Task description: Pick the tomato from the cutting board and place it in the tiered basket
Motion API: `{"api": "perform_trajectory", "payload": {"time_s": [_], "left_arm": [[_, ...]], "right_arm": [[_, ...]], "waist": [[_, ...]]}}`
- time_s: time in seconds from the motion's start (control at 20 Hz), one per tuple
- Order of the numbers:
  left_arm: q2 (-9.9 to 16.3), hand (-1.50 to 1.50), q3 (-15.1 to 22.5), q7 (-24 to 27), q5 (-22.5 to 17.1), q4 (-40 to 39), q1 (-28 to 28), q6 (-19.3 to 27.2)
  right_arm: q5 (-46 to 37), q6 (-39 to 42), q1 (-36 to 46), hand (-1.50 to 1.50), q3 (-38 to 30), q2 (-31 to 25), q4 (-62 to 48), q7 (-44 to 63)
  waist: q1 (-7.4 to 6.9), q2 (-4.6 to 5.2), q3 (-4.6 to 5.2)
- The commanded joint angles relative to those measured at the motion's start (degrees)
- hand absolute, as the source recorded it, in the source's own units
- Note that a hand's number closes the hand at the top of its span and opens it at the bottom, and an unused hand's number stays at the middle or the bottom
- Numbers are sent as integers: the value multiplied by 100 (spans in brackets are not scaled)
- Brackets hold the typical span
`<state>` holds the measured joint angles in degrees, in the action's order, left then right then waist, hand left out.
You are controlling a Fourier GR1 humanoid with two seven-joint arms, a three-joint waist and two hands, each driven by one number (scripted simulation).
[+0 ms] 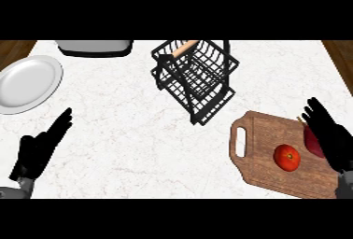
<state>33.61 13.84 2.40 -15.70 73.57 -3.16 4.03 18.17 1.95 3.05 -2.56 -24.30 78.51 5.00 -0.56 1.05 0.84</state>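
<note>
Tomato [287,157] sits on the wooden cutting board [265,140] at the lower right of the counter, just left of the right hand [331,135]. That hand hangs over the board's right edge with its fingers straight and spread, holding nothing; a dark red thing [312,141] shows partly beneath it, too hidden to name. Up and left of the board stands the black wire tiered basket [195,77], well apart from the tomato. The left hand [38,149] rests open at the lower left, fingers up. A white plate [27,84] lies at the far left, and a grey appliance [95,46] sits at the top edge.
</note>
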Motion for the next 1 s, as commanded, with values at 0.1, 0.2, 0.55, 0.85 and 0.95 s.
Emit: {"api": "perform_trajectory", "payload": {"time_s": [0.1,0.2,0.55,0.85,0.95], "left_arm": [[-496,0,33,304,-52,138,-322,-72],[-995,0,256,515,33,366,-467,159],[-1452,0,353,557,-16,392,-388,84],[-1505,0,272,369,17,383,-504,93],[-1519,0,211,430,3,197,-603,83]], "right_arm": [[-140,825,445,-150,766,191,319,-192],[-293,1094,730,-150,1326,476,605,-357],[-811,1240,587,-150,1684,1074,8,-1983],[-1758,1280,321,-150,1527,-230,1180,-2095],[-2007,1424,723,-150,1385,-877,1488,-1461]], "waist": [[15,-101,-80],[-51,-109,-77],[31,-101,-88],[132,-135,-82],[179,-139,-70]]}}
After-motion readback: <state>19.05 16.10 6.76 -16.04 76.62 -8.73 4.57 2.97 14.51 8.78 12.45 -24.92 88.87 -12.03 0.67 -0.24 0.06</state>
